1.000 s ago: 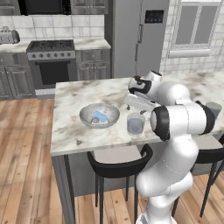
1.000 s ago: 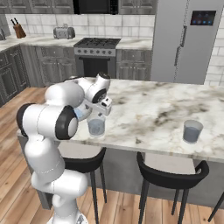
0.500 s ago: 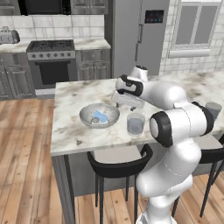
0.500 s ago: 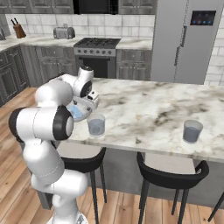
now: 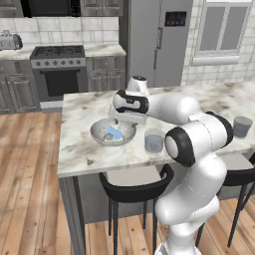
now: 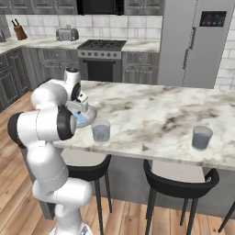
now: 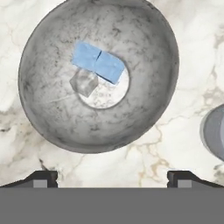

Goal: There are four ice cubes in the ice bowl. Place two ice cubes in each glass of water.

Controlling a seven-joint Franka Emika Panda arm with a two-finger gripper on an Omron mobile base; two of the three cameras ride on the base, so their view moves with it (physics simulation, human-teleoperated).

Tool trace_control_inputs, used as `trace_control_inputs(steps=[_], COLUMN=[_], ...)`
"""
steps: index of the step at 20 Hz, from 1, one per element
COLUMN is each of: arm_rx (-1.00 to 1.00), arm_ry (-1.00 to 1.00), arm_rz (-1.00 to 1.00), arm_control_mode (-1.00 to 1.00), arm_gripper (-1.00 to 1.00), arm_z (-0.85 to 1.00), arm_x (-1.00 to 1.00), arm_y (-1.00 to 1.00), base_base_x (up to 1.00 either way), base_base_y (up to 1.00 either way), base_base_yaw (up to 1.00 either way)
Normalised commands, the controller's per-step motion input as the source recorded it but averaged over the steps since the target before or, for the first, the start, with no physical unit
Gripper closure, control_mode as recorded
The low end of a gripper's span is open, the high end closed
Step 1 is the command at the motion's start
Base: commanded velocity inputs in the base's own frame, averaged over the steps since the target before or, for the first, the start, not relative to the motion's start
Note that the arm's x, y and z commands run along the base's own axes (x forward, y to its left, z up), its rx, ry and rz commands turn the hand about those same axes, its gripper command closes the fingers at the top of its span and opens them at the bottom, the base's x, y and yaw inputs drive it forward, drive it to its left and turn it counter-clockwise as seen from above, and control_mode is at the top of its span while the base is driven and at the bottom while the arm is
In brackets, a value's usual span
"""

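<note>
The ice bowl [image 7: 52,127] lies straight below my hand on the marble island. Two pale-blue ice cubes [image 7: 97,61] touch side by side in it, with a clearer cube [image 7: 84,82] next to them. My gripper [image 7: 113,179] hovers above the bowl's near rim, open, its fingertips [image 7: 41,178] wide apart with nothing between them. From the base, the gripper [image 5: 122,117] hangs over the bowl [image 5: 99,134] with its ice cubes [image 5: 113,133]. One glass of water [image 5: 154,141] stands just right of the bowl, the other [image 5: 242,126] far right. The right base view shows the bowl [image 6: 87,118], partly behind the arm, and both glasses [image 6: 101,131] [image 6: 202,137].
The island's front edge [image 5: 124,164] runs close to the bowl and the near glass, with black stools [image 5: 137,189] below it. The near glass's rim [image 7: 215,133] shows at the hand view's right edge. A stove [image 5: 59,69] and fridge [image 5: 157,40] stand behind.
The arm has swung left, from above the near glass to above the ice bowl. The gripper has stayed open and empty.
</note>
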Motion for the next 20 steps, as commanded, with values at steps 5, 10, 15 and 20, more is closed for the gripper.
trace_control_inputs(steps=[5, 10, 15, 20], arm_rx=[0.0, 0.0, 0.0, 0.0], arm_ry=[0.0, 0.04, 0.01, 0.09], arm_rz=[-0.03, -0.1, -0.16, -0.14], arm_control_mode=[-1.0, -1.0, -1.0, -1.0], arm_gripper=[-1.0, -1.0, -1.0, -1.0], arm_z=[-0.09, -0.26, -0.24, -0.04], arm_x=[0.34, 0.41, 0.27, 0.12], arm_y=[0.48, 0.11, 0.0, 0.02], base_base_x=[0.0, 0.0, 0.0, 0.0], base_base_y=[0.0, 0.0, 0.0, 0.0], base_base_yaw=[0.0, 0.0, 0.0, 0.0])
